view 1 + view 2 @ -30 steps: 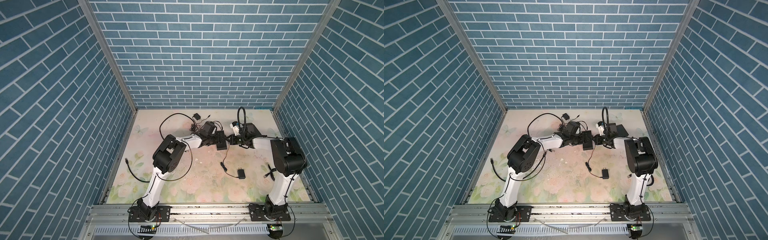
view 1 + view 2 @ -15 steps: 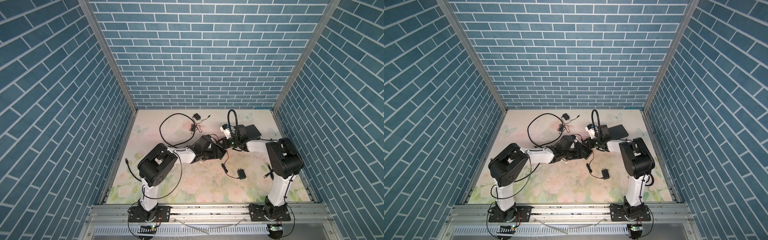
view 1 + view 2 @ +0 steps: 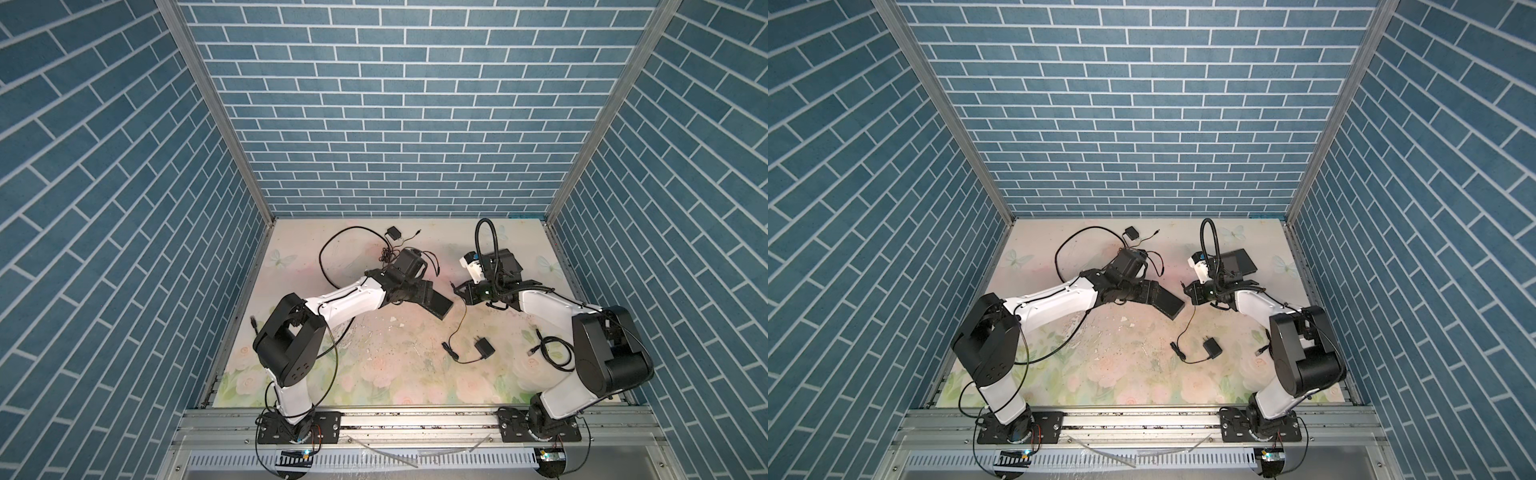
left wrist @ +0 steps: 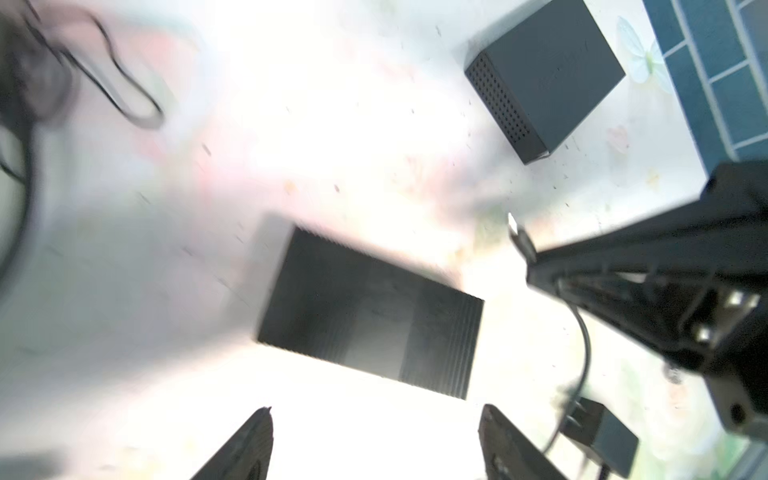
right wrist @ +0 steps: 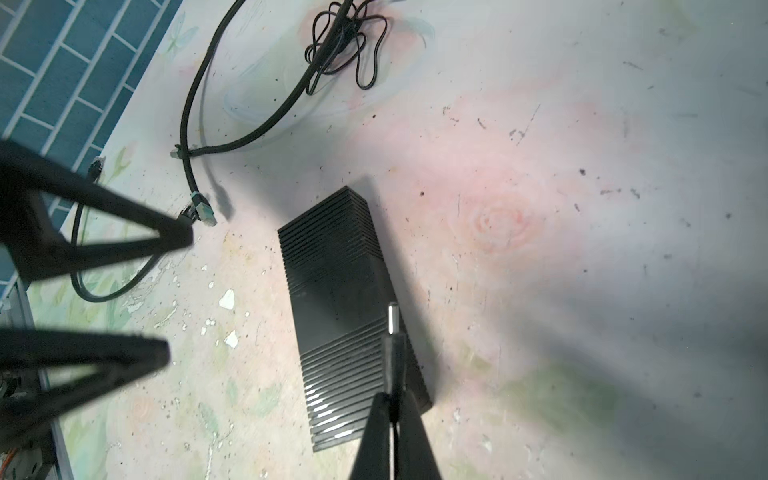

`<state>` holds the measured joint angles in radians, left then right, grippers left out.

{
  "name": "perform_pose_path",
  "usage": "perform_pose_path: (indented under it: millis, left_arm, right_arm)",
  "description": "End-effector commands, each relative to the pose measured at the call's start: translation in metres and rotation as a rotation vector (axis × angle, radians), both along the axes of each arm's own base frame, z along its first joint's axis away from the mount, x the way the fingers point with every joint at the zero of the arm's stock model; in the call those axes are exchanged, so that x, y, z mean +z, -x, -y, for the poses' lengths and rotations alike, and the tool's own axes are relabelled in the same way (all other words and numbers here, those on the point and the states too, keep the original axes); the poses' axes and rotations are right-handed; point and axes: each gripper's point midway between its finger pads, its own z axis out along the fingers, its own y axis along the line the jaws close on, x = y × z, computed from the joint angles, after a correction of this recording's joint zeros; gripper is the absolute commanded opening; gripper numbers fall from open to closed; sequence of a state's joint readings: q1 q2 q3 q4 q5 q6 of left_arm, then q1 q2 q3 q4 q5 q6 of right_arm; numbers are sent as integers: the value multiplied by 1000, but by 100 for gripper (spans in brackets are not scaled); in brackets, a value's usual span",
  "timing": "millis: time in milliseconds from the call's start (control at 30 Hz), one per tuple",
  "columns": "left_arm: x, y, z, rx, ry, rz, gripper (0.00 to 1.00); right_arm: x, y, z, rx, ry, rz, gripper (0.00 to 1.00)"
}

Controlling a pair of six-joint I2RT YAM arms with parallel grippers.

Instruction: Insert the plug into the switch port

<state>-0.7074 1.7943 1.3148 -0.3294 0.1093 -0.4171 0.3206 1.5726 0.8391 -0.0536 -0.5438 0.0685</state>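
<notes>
- The right gripper (image 5: 392, 401) was pressed together on the thin black cable plug with a silver tip (image 5: 392, 332). It gripped behind the metal, so the tip stuck out free, ready, I judge, for a socket.
- That plug hung near the end of the black ribbed rectangular switch box (image 3: 434, 306) that faced the right arm. It was apart from the box and not yet in any port; the port itself could not be made out.
- The switch lay flat on the floral table mat (image 3: 374, 374), between the two arms, where either could reach it.
- The left gripper (image 4: 376, 415) stood spread and empty, its fingers (image 4: 257, 440) short of the switch's other end. It was probably placed there to brace the box against the push.
- The cable trailed slack to a small black power adapter (image 3: 484, 347), so it should not have tugged at the plug.
</notes>
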Motion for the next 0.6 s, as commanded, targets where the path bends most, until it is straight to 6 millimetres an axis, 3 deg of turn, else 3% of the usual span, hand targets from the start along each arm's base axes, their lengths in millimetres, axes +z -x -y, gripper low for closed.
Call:
perform_pose_path:
  millis: [0, 200, 333, 567]
  left_arm:
    - [-32, -11, -32, -121, -164, -63, 78]
    - [-53, -35, -22, -216, -127, -105, 76]
    - [-62, -42, -13, -244, -97, -122, 76]
    - [-70, -43, -4, -250, 11, -162, 75]
  right_arm:
    - [-13, 24, 0, 68, 6, -37, 4]
    - [-19, 39, 2, 27, 27, -143, 2]
    - [-19, 60, -3, -18, -74, -132, 3]
    - [-24, 61, -40, 73, -205, -67, 2]
